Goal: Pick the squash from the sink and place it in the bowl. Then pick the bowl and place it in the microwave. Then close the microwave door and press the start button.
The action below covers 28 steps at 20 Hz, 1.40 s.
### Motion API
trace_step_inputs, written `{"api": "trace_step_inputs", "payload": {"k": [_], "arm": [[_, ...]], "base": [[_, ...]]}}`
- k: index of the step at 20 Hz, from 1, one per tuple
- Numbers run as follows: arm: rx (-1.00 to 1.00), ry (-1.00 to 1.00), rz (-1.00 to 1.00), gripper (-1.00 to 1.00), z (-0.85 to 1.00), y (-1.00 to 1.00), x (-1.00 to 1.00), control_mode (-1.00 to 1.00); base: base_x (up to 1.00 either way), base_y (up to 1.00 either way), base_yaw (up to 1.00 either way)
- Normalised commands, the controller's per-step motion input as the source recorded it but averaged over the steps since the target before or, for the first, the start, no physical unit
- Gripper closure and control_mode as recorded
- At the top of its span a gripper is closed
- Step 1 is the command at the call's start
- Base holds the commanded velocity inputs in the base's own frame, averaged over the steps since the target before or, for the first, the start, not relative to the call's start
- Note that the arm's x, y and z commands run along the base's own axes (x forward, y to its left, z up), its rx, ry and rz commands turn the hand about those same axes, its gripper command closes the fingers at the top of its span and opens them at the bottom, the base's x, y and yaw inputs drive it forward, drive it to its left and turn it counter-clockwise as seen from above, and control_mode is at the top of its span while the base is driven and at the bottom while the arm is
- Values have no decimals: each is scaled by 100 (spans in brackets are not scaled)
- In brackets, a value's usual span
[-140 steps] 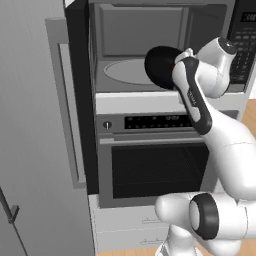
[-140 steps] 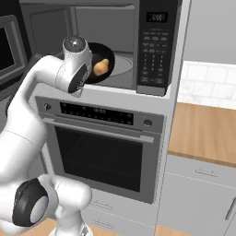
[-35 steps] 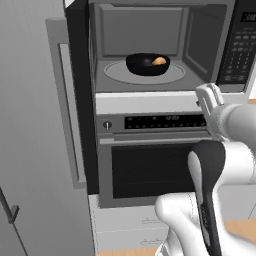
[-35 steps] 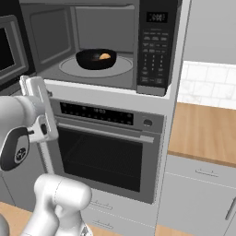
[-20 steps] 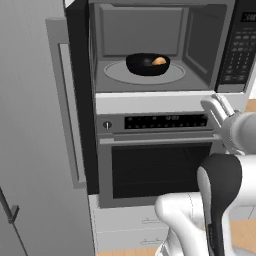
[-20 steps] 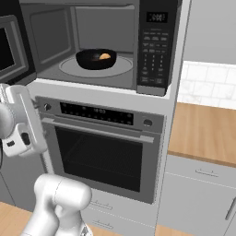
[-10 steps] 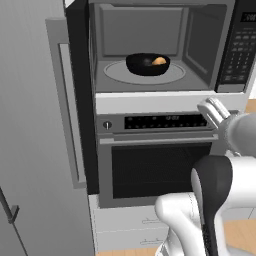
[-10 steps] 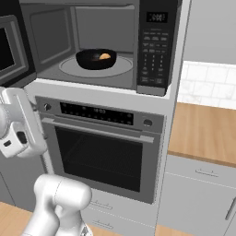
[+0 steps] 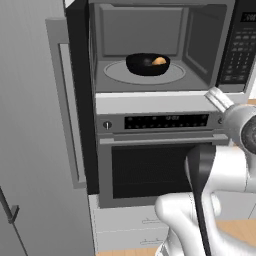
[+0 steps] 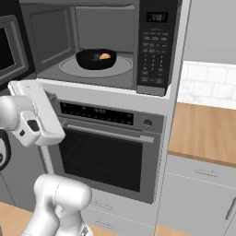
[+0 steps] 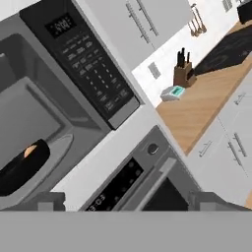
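Observation:
The glossy black bowl (image 9: 146, 64) (image 10: 95, 59) rests on the round turntable plate inside the open microwave (image 9: 199, 40), and the orange-tan squash (image 9: 159, 61) (image 10: 104, 56) lies in it. In the hand view the bowl (image 11: 22, 168) shows at lower left. The microwave door (image 9: 70, 100) (image 10: 8, 46) stands swung wide open to the left. The black keypad panel (image 10: 153, 50) (image 11: 91, 64) runs down the microwave's right side. My gripper (image 11: 129, 201) is open and holds nothing. Its white hand (image 10: 36, 113) (image 9: 218, 98) hovers below the microwave's mouth, in front of the oven. The sink is out of view.
Below the microwave is an oven (image 10: 103, 152) with a horizontal bar handle, and drawers lie under it. A wooden counter (image 10: 207, 131) extends to the right, carrying a knife block (image 11: 183, 73). A tall grey panel (image 9: 30, 150) stands left of the open door.
The gripper, which seconds ago held the bowl at the microwave's mouth, has let go and drawn back below it. Over the last second the hand only shifted slightly.

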Motion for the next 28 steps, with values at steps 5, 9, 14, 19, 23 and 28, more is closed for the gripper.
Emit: {"api": "trace_step_inputs", "payload": {"k": [5, 9, 14, 19, 23, 28], "arm": [[-47, -17, -32, -100, 12, -40, -20, -100], [-31, -2, -18, -100, -28, -13, -1, -100], [-40, -7, -18, -100, -11, -13, -15, -100], [-46, -19, -18, -100, 0, -39, -4, -100], [-45, -15, -22, -100, 0, -57, -9, -100], [-40, -18, -25, -100, -21, -21, -62, -100]], "base": [[0, 0, 0], [0, 0, 0], [0, 0, 0], [0, 0, 0], [0, 0, 0], [0, 0, 0]]}}
